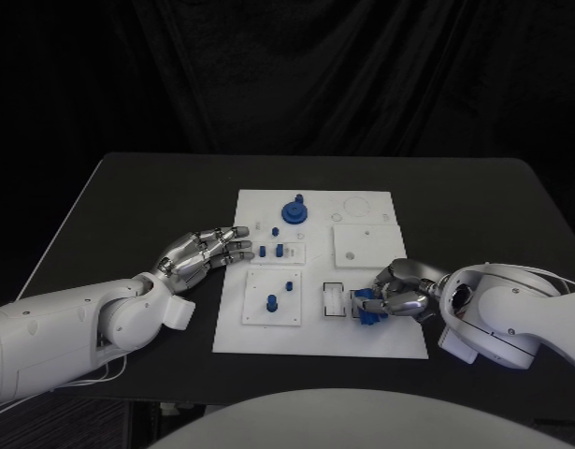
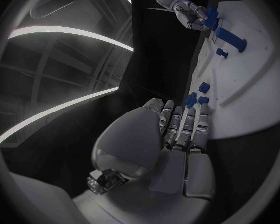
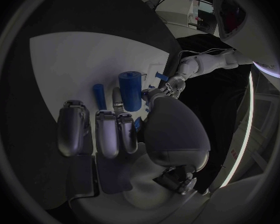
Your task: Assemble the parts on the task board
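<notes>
The right hand [image 1: 393, 297] pinches a blue part over the white board's [image 1: 381, 341] near edge; the left hand [image 1: 207, 251] lies spread at the board's left edge.

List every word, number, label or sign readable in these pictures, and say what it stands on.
None can be read.
The task board bears only thin outlines, no lettering.
The blue parts, the left hand and the right hand carry no legible marking.

Black desk [image 1: 139, 196] before a dark folded curtain [image 1: 301, 75]; long curved light strips [image 2: 71, 35] overhead in the room.
</notes>
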Controlling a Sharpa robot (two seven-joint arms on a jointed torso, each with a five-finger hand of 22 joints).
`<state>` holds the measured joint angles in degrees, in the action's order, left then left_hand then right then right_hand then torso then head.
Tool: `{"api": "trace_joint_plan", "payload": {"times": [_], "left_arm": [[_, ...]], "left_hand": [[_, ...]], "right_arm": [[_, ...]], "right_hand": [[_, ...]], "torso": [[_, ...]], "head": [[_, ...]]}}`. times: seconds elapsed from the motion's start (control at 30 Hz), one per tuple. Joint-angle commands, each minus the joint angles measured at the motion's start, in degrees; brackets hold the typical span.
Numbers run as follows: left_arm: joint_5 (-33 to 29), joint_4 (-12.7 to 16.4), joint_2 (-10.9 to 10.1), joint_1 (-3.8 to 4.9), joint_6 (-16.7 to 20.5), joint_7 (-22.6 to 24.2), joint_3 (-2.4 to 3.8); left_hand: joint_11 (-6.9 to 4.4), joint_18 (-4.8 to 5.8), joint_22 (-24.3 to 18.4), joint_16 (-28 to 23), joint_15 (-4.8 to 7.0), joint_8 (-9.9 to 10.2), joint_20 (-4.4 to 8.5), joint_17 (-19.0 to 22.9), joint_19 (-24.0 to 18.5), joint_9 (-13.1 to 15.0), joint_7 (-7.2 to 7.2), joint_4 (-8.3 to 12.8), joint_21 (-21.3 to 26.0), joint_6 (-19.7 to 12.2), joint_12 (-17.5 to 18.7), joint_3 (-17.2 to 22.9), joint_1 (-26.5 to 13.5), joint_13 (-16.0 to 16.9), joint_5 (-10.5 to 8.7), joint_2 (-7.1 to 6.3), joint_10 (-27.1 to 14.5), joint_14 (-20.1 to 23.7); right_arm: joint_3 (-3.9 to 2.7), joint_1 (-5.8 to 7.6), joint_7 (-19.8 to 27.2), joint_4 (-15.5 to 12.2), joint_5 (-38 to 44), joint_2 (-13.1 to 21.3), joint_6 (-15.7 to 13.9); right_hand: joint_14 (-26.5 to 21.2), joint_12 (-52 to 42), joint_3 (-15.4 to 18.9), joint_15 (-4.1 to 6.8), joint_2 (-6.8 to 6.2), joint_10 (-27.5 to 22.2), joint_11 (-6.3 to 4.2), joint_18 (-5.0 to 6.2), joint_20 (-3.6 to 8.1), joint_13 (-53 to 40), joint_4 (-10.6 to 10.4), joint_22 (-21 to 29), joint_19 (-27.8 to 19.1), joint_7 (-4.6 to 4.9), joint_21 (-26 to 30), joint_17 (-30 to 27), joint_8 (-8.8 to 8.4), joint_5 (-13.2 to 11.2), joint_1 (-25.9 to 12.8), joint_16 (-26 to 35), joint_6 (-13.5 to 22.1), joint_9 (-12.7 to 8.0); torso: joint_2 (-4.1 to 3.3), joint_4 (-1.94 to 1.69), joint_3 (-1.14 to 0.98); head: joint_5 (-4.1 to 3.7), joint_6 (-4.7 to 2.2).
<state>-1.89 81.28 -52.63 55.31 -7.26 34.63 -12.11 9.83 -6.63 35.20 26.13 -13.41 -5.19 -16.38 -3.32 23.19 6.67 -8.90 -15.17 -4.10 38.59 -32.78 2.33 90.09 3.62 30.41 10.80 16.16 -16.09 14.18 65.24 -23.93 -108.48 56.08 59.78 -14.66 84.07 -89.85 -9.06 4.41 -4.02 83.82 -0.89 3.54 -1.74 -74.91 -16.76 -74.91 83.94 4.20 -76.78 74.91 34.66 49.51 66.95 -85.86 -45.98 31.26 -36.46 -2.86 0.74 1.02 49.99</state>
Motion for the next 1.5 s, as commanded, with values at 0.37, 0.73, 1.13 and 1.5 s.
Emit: {"api": "trace_joint_plan", "payload": {"times": [0.37,0.73,1.13,1.5], "left_arm": [[-0.3,0.0,0.2,-0.32,-0.8,0.4,0.04],[-0.3,0.0,0.2,-0.54,-0.9,0.4,0.04],[-0.3,0.0,0.2,-0.71,-1.0,0.3,0.04],[-0.3,-0.2,0.3,-0.8,-1.0,0.2,0.04]], "left_hand": [[0.49,-0.49,-0.1,0.1,0.15,-0.4,-0.12,0.0,0.4,-0.1,-0.33,0.0,0.0,-0.1,-0.2,0.5,0.3,0.0,0.31,0.41,0.0,0.4],[0.48,-0.49,-0.1,0.0,0.14,-0.4,-0.12,0.0,0.4,-0.1,-0.34,0.0,0.0,-0.1,-0.2,0.6,0.3,0.0,0.33,0.42,0.0,0.4],[0.51,-0.49,-0.1,0.0,0.13,-0.4,-0.12,0.0,0.3,-0.1,-0.33,0.0,0.0,-0.1,-0.2,0.8,0.3,0.0,0.37,0.43,0.0,0.4],[0.51,-0.49,-0.1,0.0,0.13,-0.4,-0.12,0.0,0.3,-0.1,-0.33,0.0,0.0,-0.1,-0.2,0.8,0.3,0.0,0.37,0.43,0.0,0.4]], "right_arm": [[-0.01,0.09,3.0,1.0,-1.8,-2.3,-3.6],[-0.01,0.07,3.7,2.5,-1.8,-4.6,-5.0],[-0.01,0.04,1.5,4.0,-1.8,-6.1,-3.3],[-0.01,0.02,0.1,4.1,-1.8,-6.2,-0.9]], "right_hand": [[4.5,-0.2,-8.0,0.11,1.98,6.2,0.07,-0.65,0.06,-15.1,5.9,-11.3,1.8,-0.8,-0.7,7.4,0.34,-10.7,-1.8,-0.4,-0.2,1.3],[4.4,-0.2,-6.4,0.01,2.73,6.2,0.19,-0.59,-0.05,-15.1,2.5,-11.2,1.7,-0.7,-0.6,7.0,-0.02,-19.2,-4.0,-0.3,-0.5,0.9],[4.3,-0.2,-2.1,-0.2,3.95,6.2,0.42,-0.44,-0.29,-15.1,0.1,-11.0,1.3,-0.49,0.0,6.4,-0.67,-32.3,-9.9,0.0,-0.7,0.3],[4.3,-0.2,0.0,-0.18,4.12,6.2,0.38,-0.38,-0.29,-15.1,0.1,-10.9,1.2,-0.55,0.2,6.3,-0.63,-36.6,-11.8,0.1,-0.9,0.2]], "torso": [[-0.07,-0.05,0.03],[-0.05,-0.01,0.04],[-0.07,0.0,0.02],[-0.06,0.0,0.03]], "head": [[-0.01,0.01],[0.01,0.01],[0.25,0.01],[0.26,0.01]]}}
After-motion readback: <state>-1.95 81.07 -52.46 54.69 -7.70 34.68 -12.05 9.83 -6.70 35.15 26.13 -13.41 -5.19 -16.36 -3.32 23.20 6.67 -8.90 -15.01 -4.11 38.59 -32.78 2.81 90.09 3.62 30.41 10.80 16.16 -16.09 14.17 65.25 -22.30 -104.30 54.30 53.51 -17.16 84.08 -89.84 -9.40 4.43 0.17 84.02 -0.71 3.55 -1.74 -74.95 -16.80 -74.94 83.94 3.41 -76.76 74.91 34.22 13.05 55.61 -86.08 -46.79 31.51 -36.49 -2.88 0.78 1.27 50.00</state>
